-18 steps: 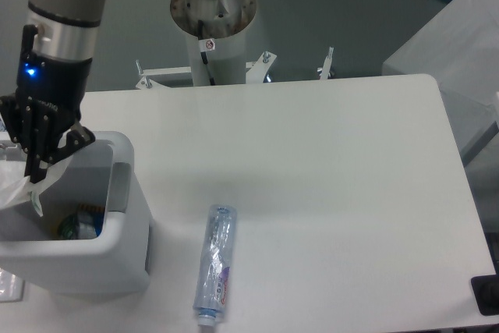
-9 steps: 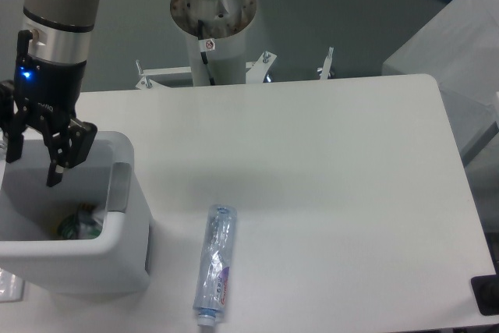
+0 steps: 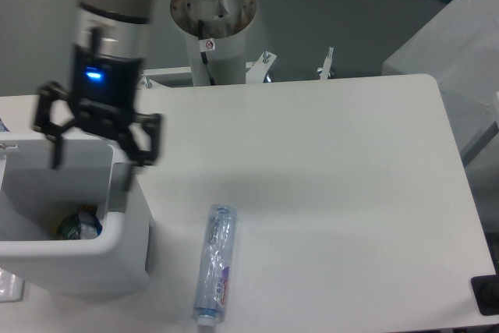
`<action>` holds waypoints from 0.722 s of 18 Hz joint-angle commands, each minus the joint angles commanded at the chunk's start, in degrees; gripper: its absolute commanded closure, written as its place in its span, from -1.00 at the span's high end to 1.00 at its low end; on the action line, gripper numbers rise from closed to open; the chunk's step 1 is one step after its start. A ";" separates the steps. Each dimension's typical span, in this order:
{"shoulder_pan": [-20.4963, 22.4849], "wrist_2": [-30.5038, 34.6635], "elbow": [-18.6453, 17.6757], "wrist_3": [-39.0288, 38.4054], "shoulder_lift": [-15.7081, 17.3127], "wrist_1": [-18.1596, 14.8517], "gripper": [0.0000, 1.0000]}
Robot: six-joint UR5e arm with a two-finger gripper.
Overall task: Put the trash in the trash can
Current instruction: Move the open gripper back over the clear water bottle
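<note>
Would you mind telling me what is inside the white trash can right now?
At the bottom of the trash can lies some crumpled, colourful trash; the near wall hides the rest of the floor.

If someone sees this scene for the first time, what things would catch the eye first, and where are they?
The black two-finger gripper with a blue light hangs wide open above the white rectangular plastic bin at the left table edge. A clear bluish plastic bottle lies flat on the white table, right of the bin.
</note>
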 joint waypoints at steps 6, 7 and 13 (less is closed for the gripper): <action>2.12 3.16 4.74 -1.16 -12.38 0.09 0.99; 2.12 3.86 5.27 -0.90 -14.23 0.09 0.99; 2.21 7.91 9.13 -0.37 -22.15 0.18 0.99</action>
